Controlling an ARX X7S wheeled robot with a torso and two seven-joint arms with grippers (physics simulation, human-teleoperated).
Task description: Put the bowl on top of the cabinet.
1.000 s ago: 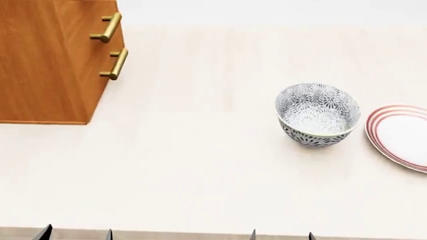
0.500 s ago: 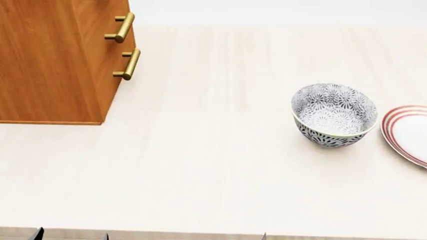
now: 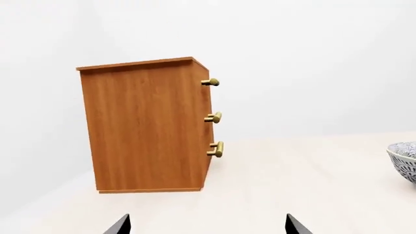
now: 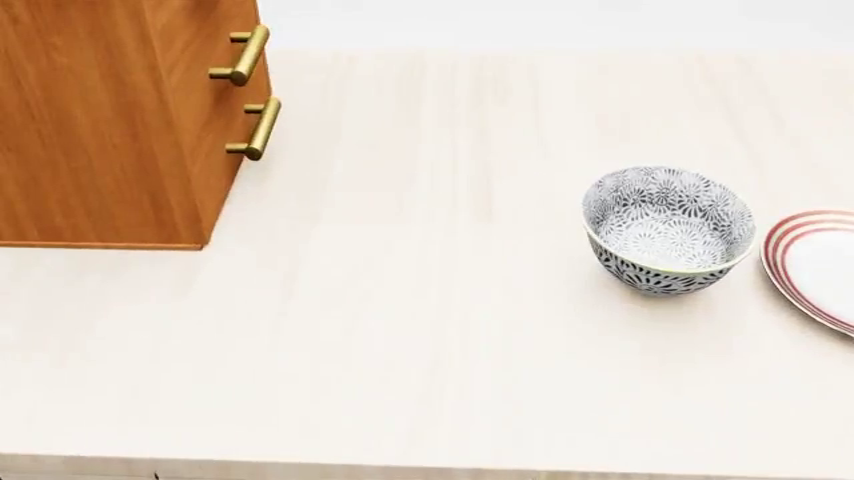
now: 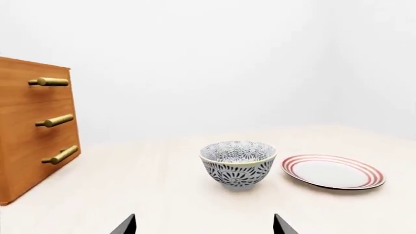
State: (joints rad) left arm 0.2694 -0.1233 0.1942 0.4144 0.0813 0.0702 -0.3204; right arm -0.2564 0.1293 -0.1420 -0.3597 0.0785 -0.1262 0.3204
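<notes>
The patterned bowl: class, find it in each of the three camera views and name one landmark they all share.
Head view: the bowl stands right of centre on the table, just left of the red-ringed plate.
Left wrist view: only a sliver of the bowl shows, cut by the frame edge.
Right wrist view: the bowl stands mid-frame, whole.
Shared landmark: the cabinet, seen in all three.
</notes>
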